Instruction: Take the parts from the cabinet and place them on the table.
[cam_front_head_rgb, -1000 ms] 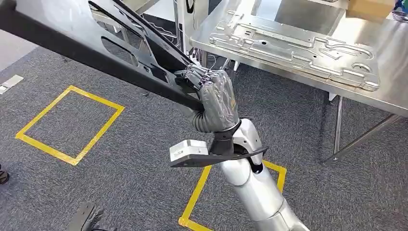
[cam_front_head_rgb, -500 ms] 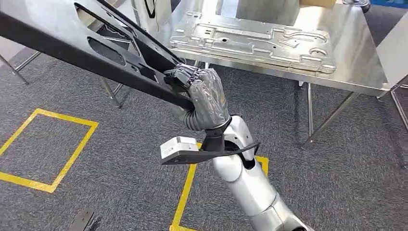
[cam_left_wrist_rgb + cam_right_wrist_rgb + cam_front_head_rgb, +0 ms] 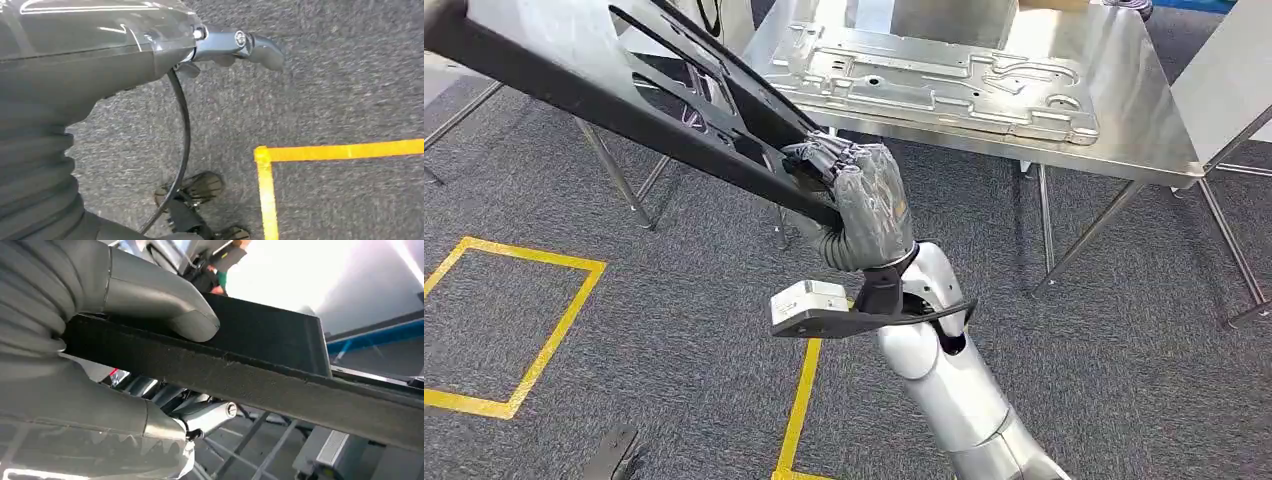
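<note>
black frame part (image 3: 594,95): long flat panel with cut-outs, tilted, held clear of the carpet (image 3: 674,330); its near edge sits inside the fingers (image 3: 816,158). right hand (image 3: 864,200): fingers curled over the edge, thumb (image 3: 160,300) pressed on the opposite face. left hand (image 3: 100,55): hangs above the carpet, finger state cannot be told. beyond the fingers: steel table (image 3: 1144,120) bearing a silver stamped panel (image 3: 934,80). yellow floor tape (image 3: 799,400) below.

It looked like a workshop or a factory test room. The floor was grey carpet (image 3: 1124,400) with yellow tape lines (image 3: 514,330) marking squares. A shiny metal surface (image 3: 1144,120) on thin legs held a big pressed metal plate (image 3: 934,80).
</note>
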Robot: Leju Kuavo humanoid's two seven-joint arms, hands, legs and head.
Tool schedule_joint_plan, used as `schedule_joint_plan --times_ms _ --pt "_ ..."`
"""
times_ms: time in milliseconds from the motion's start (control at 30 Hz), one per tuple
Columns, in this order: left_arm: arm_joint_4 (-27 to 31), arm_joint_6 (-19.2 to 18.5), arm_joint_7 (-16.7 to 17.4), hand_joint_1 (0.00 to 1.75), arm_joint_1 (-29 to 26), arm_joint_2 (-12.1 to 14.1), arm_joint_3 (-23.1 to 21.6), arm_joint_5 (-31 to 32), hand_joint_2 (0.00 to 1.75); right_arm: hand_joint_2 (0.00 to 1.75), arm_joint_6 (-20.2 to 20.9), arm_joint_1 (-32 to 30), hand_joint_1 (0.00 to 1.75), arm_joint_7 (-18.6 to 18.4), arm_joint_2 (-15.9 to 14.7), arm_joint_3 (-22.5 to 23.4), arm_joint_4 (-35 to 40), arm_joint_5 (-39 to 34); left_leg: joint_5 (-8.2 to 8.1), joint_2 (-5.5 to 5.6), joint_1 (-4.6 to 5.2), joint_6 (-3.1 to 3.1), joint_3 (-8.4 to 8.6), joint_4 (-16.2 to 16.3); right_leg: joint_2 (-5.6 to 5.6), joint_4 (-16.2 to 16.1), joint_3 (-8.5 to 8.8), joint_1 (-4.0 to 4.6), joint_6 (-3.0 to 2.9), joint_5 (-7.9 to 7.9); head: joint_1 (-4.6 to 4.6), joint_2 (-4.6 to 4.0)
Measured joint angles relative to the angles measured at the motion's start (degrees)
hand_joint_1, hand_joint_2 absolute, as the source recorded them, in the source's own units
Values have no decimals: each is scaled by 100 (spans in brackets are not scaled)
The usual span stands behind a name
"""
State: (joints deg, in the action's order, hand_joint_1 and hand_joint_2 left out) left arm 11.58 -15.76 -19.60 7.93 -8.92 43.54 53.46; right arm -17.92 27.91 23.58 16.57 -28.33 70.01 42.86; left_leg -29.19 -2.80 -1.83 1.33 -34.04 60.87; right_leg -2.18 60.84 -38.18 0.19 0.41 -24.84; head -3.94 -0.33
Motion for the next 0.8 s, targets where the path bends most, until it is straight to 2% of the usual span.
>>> schedule_joint_plan --times_ms 33,100,133,167,200,233,300,333,367,400,433,467,500,533,633,667,700,733,800 --pt "0 39 46 0 6 -22 0 -15 175 175 0 21 175 0 11 0 -9 9 -21 -26 52 35 -10 11 -12 -85 50 69 -8 -64 -13 0" --pt "0 94 92 0 4 -72 0 -15 175 175 -4 18 175 -20 26 6 -18 37 -24 -104 61 74 19 -28 63 -61 22 70 -19 -72 37 0" --pt "0 122 100 0 14 -109 0 -13 175 175 -7 19 175 -22 24 15 -22 50 -19 -153 53 103 49 -61 103 -70 20 74 -40 -73 42 0" --pt "2 153 113 0 26 -153 0 -11 175 175 -7 23 175 -22 30 15 -22 74 -52 -168 54 142 70 -69 144 -124 77 30 -77 -49 39 0" --pt "4 166 146 0 37 -175 0 -11 175 175 -7 28 175 -31 53 17 -22 98 -126 1 30 152 56 33 180 -145 105 -7 -96 -48 66 0" --pt "4 164 153 0 41 -210 -7 -9 175 175 -7 48 175 -39 57 15 -26 107 -286 136 28 147 -70 310 197 -145 119 -21 -143 -57 108 0" --pt "2 162 183 0 22 -240 -9 -7 175 175 -2 44 175 -61 79 15 -28 135 -693 251 39 155 -534 1246 289 -144 135 -23 -171 -71 210 0" --pt "2 159 192 0 16 -249 -7 -4 175 175 7 35 175 -74 79 15 -35 157 -780 260 41 157 -742 1622 340 -141 139 -21 -176 -74 225 0" --pt "2 155 199 0 15 -256 -7 -2 175 175 24 27 175 -90 79 15 -44 184 -727 260 40 160 -826 1717 398 -140 144 -24 -175 -75 234 2" --pt "2 155 201 0 19 -271 -7 4 175 175 28 21 175 -92 79 15 -44 197 -540 260 34 163 -766 1520 457 -137 154 -32 -172 -77 241 0" --pt "2 155 201 0 25 -282 -7 4 175 175 28 21 175 -94 81 15 -44 199 -282 262 23 163 -603 1116 511 -134 169 -45 -163 -83 254 0" --pt "2 155 203 0 27 -288 -7 7 175 175 28 26 175 -96 83 15 -44 203 6 295 6 166 -363 571 566 -124 186 -60 -139 -98 256 0" --pt "2 157 205 0 26 -302 -7 9 175 175 28 27 175 -98 94 17 -44 216 178 426 -28 179 -170 120 607 -100 186 -69 -102 -121 262 0" --pt "0 159 212 0 29 -338 -9 15 175 175 28 33 175 -98 94 17 -44 223 79 585 -36 195 -106 1 652 -49 143 -25 -65 -141 290 0" --pt "4 199 210 0 27 -356 -9 22 175 175 35 16 175 -107 105 24 -44 236 97 505 18 112 -132 29 732 -104 132 -65 0 -95 269 0" --pt "7 203 201 0 39 -358 -9 13 175 175 35 20 175 -107 105 37 -44 236 115 468 -13 70 -123 11 756 -101 128 -66 15 -101 269 0" --pt "9 201 194 0 59 -369 -9 9 175 175 37 15 175 -105 107 43 -41 238 117 419 -26 30 -104 -3 589 -49 113 -51 35 -149 273 0" --pt "20 201 188 0 58 -352 -4 2 175 175 37 36 175 -103 107 48 -42 240 106 385 -28 7 -96 -3 423 144 20 -35 57 -277 186 0" --pt "37 201 175 0 52 -332 -2 -4 175 175 37 40 175 -96 109 55 -42 240 92 281 -19 -17 -91 -2 308 1024 -430 -52 73 -682 127 0"
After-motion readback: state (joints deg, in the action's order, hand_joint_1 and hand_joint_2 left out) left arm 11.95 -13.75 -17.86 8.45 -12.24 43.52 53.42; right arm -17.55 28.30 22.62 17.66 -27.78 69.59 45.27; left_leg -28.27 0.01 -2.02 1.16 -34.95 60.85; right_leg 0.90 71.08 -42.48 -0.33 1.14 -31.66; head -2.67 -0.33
